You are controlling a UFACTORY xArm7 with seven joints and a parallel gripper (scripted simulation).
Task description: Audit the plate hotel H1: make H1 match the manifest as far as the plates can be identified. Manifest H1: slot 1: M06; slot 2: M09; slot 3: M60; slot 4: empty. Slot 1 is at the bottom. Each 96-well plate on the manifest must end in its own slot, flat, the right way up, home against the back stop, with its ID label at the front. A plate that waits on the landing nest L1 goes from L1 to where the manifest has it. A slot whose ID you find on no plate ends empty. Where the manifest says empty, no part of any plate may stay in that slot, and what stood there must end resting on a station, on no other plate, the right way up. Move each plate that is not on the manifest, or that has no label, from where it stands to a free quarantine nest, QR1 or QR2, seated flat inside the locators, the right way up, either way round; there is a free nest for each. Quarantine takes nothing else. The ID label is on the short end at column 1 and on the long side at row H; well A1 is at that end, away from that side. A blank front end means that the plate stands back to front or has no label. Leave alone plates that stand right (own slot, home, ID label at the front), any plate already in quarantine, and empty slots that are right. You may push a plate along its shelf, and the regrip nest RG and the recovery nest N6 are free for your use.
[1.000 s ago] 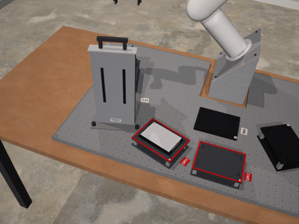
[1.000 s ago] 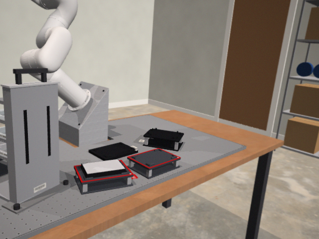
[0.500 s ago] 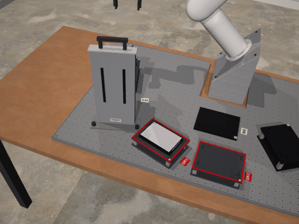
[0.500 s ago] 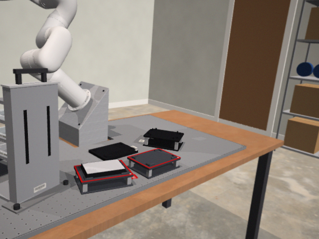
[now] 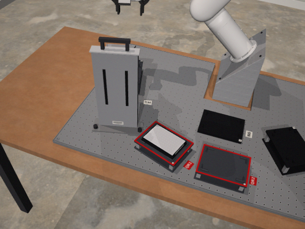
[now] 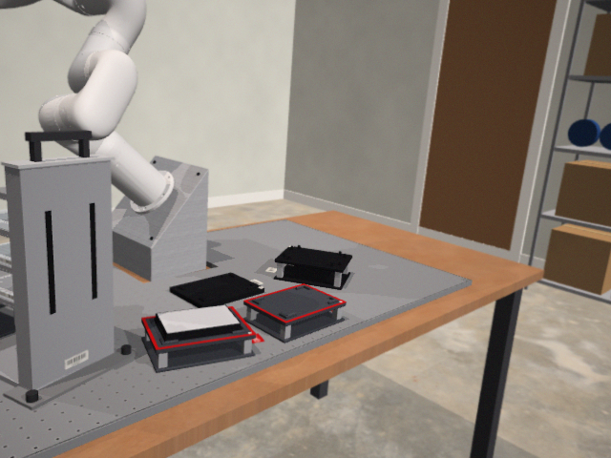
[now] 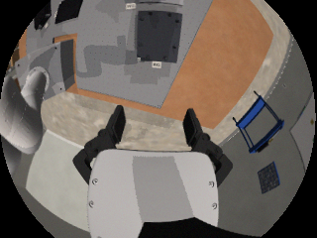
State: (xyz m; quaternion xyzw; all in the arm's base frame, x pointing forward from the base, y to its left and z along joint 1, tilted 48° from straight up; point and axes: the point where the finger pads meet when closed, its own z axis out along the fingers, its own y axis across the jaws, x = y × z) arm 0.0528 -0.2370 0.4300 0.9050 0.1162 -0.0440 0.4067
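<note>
One wooden table (image 5: 44, 81) carries a grey perforated baseplate (image 5: 172, 81), all of it below and ahead of the gripper (image 5: 129, 10), which hangs high past the table's far edge with fingers spread wide and nothing between them. White arm (image 5: 225, 28) rises from a slanted grey pedestal (image 5: 236, 81), off to the gripper's side. Plate hotel H1 (image 5: 115, 88) stands upright on the baseplate below and ahead of the gripper, slotted back panel toward the top camera, black handle (image 5: 114, 40) on top; its shelves show only in the wrist view, too blurred to read contents or labels. Beyond the hotel from the gripper, quarantine nest QR1 (image 5: 140, 138), red-framed, holds one plate (image 5: 163, 140) lying flat, pale top face up, label not readable. Beside it, quarantine nest QR2 (image 5: 222, 164), red-framed, has no plate in it. Flat black nest N6 (image 5: 221, 125) sits between QR2 and the pedestal. Raised black nest (image 5: 287, 148) sits furthest off to the side, no plate on it.
</note>
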